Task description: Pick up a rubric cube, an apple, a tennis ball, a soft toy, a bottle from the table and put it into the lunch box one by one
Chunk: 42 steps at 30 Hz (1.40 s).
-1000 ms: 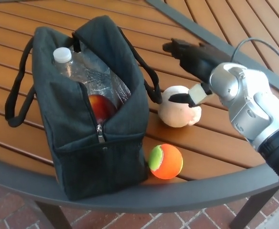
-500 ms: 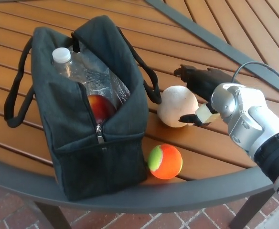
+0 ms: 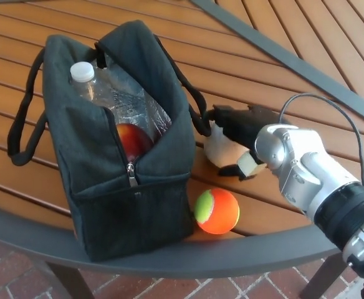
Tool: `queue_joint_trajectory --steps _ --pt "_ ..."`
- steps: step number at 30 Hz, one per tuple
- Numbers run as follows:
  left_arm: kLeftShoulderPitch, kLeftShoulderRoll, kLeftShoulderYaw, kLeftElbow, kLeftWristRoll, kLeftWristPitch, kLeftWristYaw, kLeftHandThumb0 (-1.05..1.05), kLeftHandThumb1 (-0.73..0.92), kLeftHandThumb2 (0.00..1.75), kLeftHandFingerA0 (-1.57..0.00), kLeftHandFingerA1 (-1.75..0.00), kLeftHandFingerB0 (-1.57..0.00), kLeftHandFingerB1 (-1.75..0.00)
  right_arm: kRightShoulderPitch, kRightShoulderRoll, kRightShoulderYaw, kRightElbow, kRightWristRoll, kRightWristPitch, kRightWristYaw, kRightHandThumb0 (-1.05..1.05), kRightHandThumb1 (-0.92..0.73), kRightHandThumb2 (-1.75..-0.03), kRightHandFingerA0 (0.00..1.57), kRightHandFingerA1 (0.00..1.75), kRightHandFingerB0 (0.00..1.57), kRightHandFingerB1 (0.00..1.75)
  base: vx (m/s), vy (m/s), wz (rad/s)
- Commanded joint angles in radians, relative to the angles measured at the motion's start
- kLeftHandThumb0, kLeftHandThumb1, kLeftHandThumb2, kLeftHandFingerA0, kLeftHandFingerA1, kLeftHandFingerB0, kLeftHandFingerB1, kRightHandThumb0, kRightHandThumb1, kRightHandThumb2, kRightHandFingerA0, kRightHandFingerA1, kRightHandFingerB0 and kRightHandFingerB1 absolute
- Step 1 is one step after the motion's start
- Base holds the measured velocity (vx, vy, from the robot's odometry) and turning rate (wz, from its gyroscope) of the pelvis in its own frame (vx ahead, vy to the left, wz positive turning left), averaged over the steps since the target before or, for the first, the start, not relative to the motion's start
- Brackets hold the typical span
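Slatted wooden table [image 3: 282, 25], brick floor [image 3: 169, 288] below; right robot hand [image 3: 237, 138] grasping soft toy [image 3: 218, 149].

Single head camera looking steeply down, close in, at slatted table [image 3: 275, 37] edge; brick floor [image 3: 169, 288] showing below rim. Right arm [image 3: 319, 180] entering from picture right. No second view sharing scene.

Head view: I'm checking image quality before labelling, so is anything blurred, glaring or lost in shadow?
Head view: even, soft daylight with faint shadows; the tennis ball and bottle are sharp; the right robot hand looks slightly soft and hides most of the soft toy; the dark lunch box shows little surface detail.
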Motion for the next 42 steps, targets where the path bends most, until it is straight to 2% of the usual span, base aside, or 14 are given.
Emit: queue_joint_trajectory --steps 1,5,6,11,14,20,26,32,33,35,36,40,41,42 --pt "-0.003 0.008 0.009 0.020 -0.006 -0.075 -0.009 0.03 0.60 0.99 -1.05 -1.24 -0.93 -1.03 0.024 -0.042 0.030 0.019 -0.043 0.055 0.098 -0.33 -0.73 -0.75 0.23 0.92 0.07 0.15 0.00 0.000 0.00" --pt "-0.006 0.008 0.011 0.025 -0.006 -0.077 -0.009 0.03 0.60 0.99 -1.05 -1.24 -0.93 -1.03 0.027 -0.047 0.033 0.013 -0.046 0.062 0.106 -0.33 -0.73 -0.75 0.23 0.92 0.07 0.15 0.00 0.000 0.00" --pt "-0.006 0.015 -0.004 0.027 0.019 -0.059 0.005 0.01 0.63 0.93 -1.02 -1.17 -0.90 -0.98 0.047 -0.040 0.040 0.028 -0.058 0.030 0.048 -0.25 -0.71 -0.63 0.55 1.27 0.01 0.31 0.00 0.000 0.00" --pt "-0.008 0.016 -0.006 0.042 0.016 -0.063 0.000 0.02 0.59 0.96 -1.07 -1.19 -0.92 -1.00 0.073 -0.052 0.072 0.049 -0.100 0.005 0.002 -0.24 -0.64 -0.64 0.65 1.46 0.12 0.39 0.00 0.000 0.00" --pt "-0.001 0.018 -0.013 0.037 0.023 -0.062 0.005 0.02 0.61 0.95 -1.08 -1.19 -0.92 -1.00 0.077 -0.058 0.094 0.063 -0.122 0.009 -0.005 -0.23 -0.63 -0.64 0.65 1.45 0.15 0.37 0.00 0.000 0.00" --pt "0.014 0.025 -0.024 0.040 0.038 -0.077 0.020 0.05 0.55 1.00 -1.04 -1.17 -0.93 -1.00 0.086 -0.093 0.234 0.139 -0.268 0.007 -0.111 -0.29 -0.62 -0.60 0.49 0.92 0.66 0.53 0.00 0.000 0.00" --pt "0.025 0.020 -0.031 0.030 0.043 -0.089 0.024 0.06 0.55 1.02 -1.08 -1.19 -0.97 -1.03 0.141 -0.106 0.194 0.056 -0.254 0.030 -0.230 -0.36 -0.64 -0.61 0.83 1.71 0.73 0.82 0.00 0.000 0.00" --pt "0.037 0.011 -0.020 0.040 0.017 -0.119 -0.005 0.04 0.55 1.06 -1.07 -1.24 -0.96 -1.06 0.201 -0.098 0.153 0.034 -0.274 0.016 -0.408 -0.35 -0.62 -0.62 0.89 1.70 0.80 0.84 0.00 0.000 0.00" --pt "0.054 0.012 -0.028 0.025 0.029 -0.112 -0.004 0.06 0.55 1.07 -1.05 -1.19 -0.95 -1.02 0.219 -0.094 0.151 0.034 -0.289 0.013 -0.481 -0.36 -0.55 -0.97 1.20 1.35 0.79 0.99 0.00 0.000 0.00" --pt "0.068 0.006 -0.027 0.005 0.025 -0.093 -0.002 0.06 0.55 1.05 -1.06 -1.20 -0.95 -1.02 0.238 -0.090 0.147 0.038 -0.301 0.007 -0.566 -0.36 -0.58 -1.00 1.18 1.34 0.80 1.03 0.00 0.000 0.00" --pt "0.075 0.007 -0.028 0.004 0.027 -0.093 -0.004 0.03 0.56 1.01 -1.07 -1.17 -0.94 -1.01 0.252 -0.083 0.129 0.046 -0.289 -0.013 -0.625 -0.33 -0.77 -0.68 0.91 1.74 0.75 1.22 0.00 0.000 0.00" --pt "0.084 0.014 -0.034 0.010 0.035 -0.104 -0.008 0.03 0.56 1.01 -1.07 -1.17 -0.94 -1.01 0.270 -0.076 0.102 0.054 -0.271 -0.039 -0.682 -0.33 -0.77 -0.68 0.91 1.74 0.75 1.22 0.00 0.000 0.00" --pt "0.088 0.019 -0.039 0.014 0.039 -0.106 -0.013 0.06 0.53 1.04 -1.09 -1.18 -0.96 -1.03 0.283 -0.070 0.086 0.059 -0.255 -0.063 -0.701 -0.36 -0.74 -0.67 0.91 1.71 0.70 0.86 0.00 0.000 0.00" --pt "0.089 0.021 -0.041 0.015 0.040 -0.106 -0.014 0.06 0.53 1.04 -1.09 -1.18 -0.96 -1.03 0.286 -0.068 0.081 0.061 -0.251 -0.071 -0.708 -0.36 -0.74 -0.67 0.91 1.71 0.70 0.86 0.00 0.000 0.00"
